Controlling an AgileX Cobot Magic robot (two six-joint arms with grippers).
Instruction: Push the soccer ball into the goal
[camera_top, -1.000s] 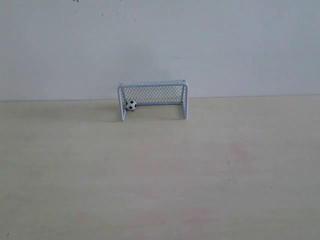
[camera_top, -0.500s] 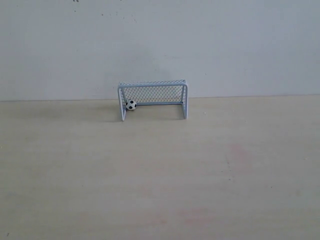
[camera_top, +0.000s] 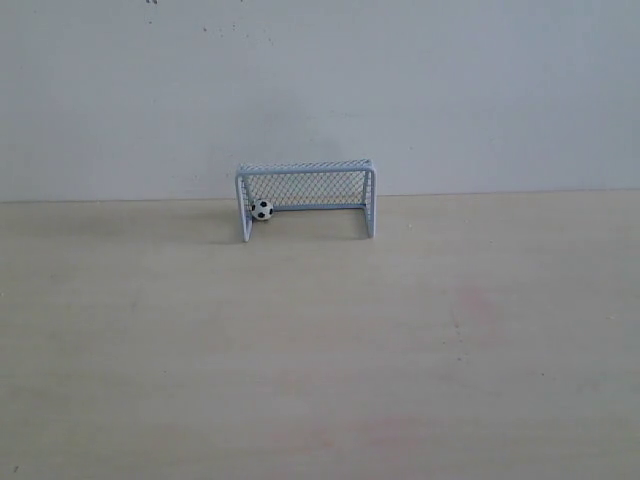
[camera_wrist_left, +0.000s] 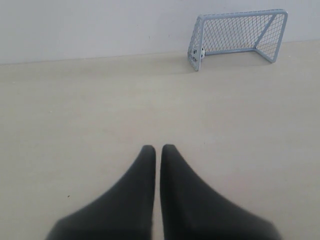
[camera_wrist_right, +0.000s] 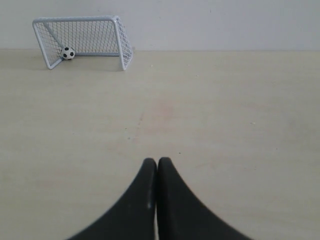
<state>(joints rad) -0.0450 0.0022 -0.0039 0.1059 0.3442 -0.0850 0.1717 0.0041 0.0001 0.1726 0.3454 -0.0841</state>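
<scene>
The tiny black-and-white soccer ball (camera_top: 262, 209) rests inside the goal (camera_top: 306, 171), against its left post, at the far edge of the table. The right wrist view shows the soccer ball (camera_wrist_right: 68, 52) inside the goal (camera_wrist_right: 80, 21) too. In the left wrist view the soccer ball (camera_wrist_left: 202, 52) shows only partly behind the near post of the goal (camera_wrist_left: 240, 15). My left gripper (camera_wrist_left: 158, 148) and my right gripper (camera_wrist_right: 157, 161) are both shut on nothing, far back from the goal. Neither arm appears in the exterior view.
A pale wooden table (camera_top: 320, 340) stretches from the goal towards the front. A plain white wall (camera_top: 320, 90) stands right behind the goal.
</scene>
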